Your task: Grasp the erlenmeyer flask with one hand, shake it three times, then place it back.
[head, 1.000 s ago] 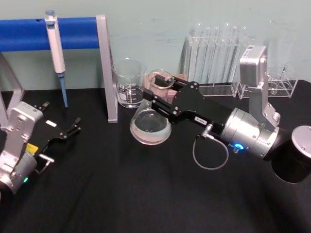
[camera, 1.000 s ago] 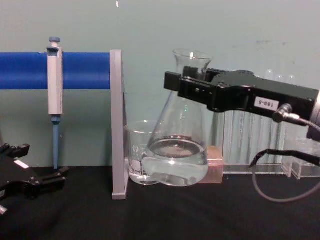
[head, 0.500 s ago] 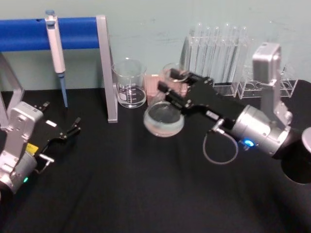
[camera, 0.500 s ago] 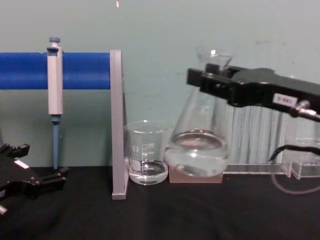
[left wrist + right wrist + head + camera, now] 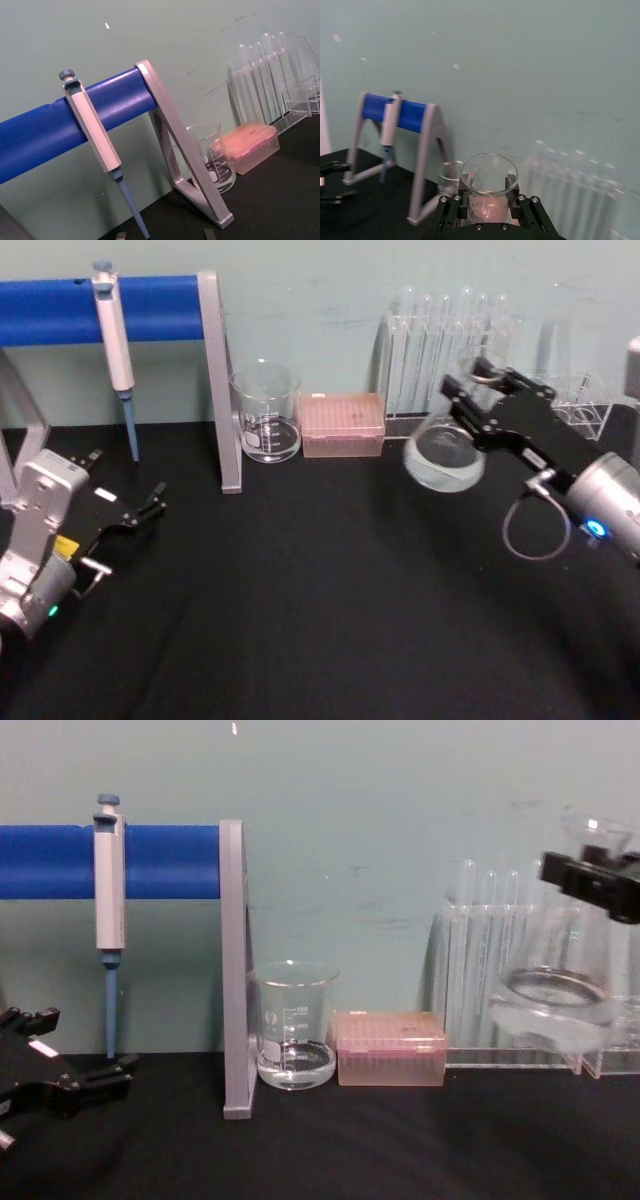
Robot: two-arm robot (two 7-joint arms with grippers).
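Black desk point(image 5: 300, 590): right gripper point(image 5: 468, 390), clamped on the erlenmeyer flask point(image 5: 445, 455) neck, has carried it, lifted, toward the right edge. Left gripper point(image 5: 150, 502) rests at the left edge, jaws apart.

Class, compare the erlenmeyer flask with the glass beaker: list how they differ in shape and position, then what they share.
Shape: the erlenmeyer flask is conical with a narrow neck; the beaker is straight-walled with a wide mouth. Position: the flask hangs above the table, its neck gripped by the right hand; the beaker stands on it. Both are clear glass holding a little clear liquid.
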